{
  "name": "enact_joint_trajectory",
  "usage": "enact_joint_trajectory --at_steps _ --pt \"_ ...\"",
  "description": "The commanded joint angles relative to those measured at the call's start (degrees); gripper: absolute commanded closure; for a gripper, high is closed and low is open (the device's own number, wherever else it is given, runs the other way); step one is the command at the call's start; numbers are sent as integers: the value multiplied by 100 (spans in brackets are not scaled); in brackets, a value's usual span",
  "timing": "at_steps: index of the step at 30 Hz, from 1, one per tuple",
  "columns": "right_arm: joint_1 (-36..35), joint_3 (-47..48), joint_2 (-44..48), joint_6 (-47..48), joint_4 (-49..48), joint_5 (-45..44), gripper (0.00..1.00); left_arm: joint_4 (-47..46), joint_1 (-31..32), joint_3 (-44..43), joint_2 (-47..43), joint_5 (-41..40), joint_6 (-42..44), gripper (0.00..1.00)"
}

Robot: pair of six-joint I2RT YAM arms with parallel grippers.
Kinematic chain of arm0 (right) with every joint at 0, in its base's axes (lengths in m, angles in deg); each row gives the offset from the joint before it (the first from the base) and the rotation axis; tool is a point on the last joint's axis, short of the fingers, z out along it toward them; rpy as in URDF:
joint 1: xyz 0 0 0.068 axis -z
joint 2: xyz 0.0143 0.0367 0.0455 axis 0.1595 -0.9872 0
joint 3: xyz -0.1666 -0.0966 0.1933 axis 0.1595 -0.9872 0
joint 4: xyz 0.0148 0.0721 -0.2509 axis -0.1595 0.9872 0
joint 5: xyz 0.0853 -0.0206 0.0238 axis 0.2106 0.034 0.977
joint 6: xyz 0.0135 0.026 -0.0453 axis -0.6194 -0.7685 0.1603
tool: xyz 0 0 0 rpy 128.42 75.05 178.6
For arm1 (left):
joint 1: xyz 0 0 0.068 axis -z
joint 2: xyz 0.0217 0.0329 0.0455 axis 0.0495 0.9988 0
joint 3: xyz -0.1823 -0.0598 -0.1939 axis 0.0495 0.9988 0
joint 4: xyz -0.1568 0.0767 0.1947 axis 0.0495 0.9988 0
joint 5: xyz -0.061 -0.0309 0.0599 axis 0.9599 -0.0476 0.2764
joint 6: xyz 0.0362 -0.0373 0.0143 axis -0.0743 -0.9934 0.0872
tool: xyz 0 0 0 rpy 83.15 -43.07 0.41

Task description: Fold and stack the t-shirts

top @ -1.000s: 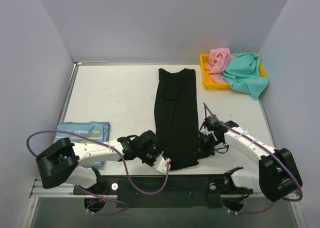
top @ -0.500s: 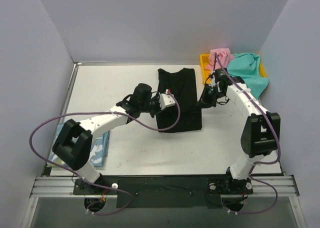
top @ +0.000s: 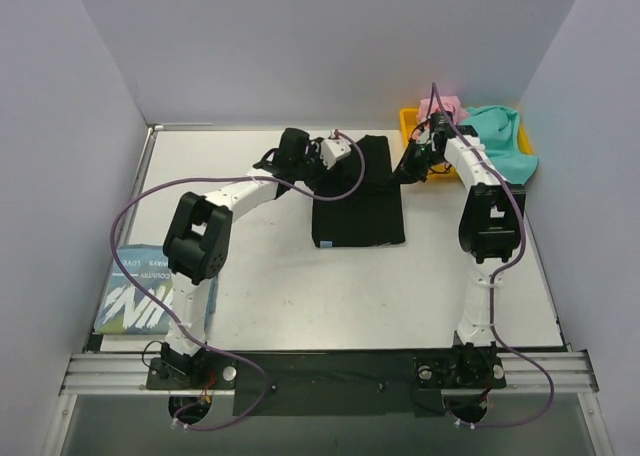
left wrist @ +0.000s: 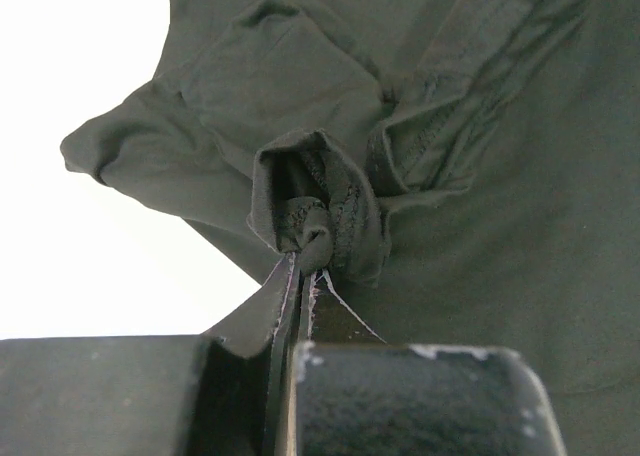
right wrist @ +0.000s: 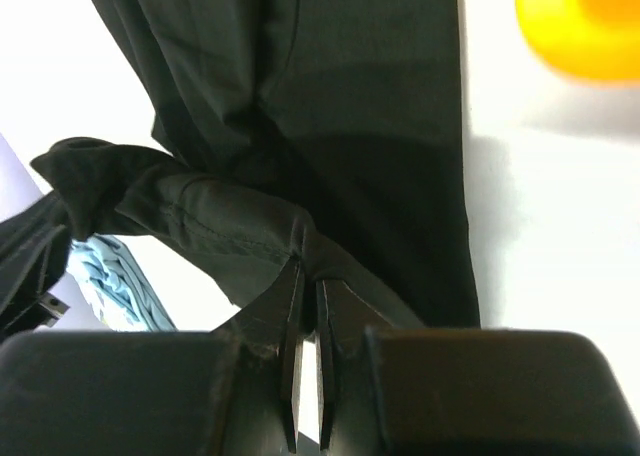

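The black t-shirt [top: 360, 211] lies folded in half at the back middle of the table. My left gripper [top: 318, 164] is shut on its far left corner; the pinched hem [left wrist: 312, 231] bunches at the fingertips. My right gripper [top: 408, 168] is shut on its far right corner, the cloth [right wrist: 250, 226] draped over the jaws. The light blue t-shirt [top: 150, 291] with white lettering lies folded at the near left. The pink t-shirt [top: 440, 108] and the teal t-shirt [top: 495, 141] lie crumpled in and over the yellow tray [top: 412, 146] at the back right.
Both arms stretch far across the table to its back edge, cables looping over them. Grey walls stand close behind and at both sides. The yellow tray also shows in the right wrist view [right wrist: 580, 26].
Both grippers carried the near hem of the black t-shirt from the table's front to its back, folding the shirt in half onto itself.
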Motion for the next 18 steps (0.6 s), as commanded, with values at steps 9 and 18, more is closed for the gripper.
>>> enact_joint_trajectory --at_steps 9,18 --pt "103 951 -825 -138 160 336 96 -51 -148 -474 489 -109 -92 100" --pt "182 1417 -546 11 11 -515 60 -341 -280 -851 700 -969 -119 28"
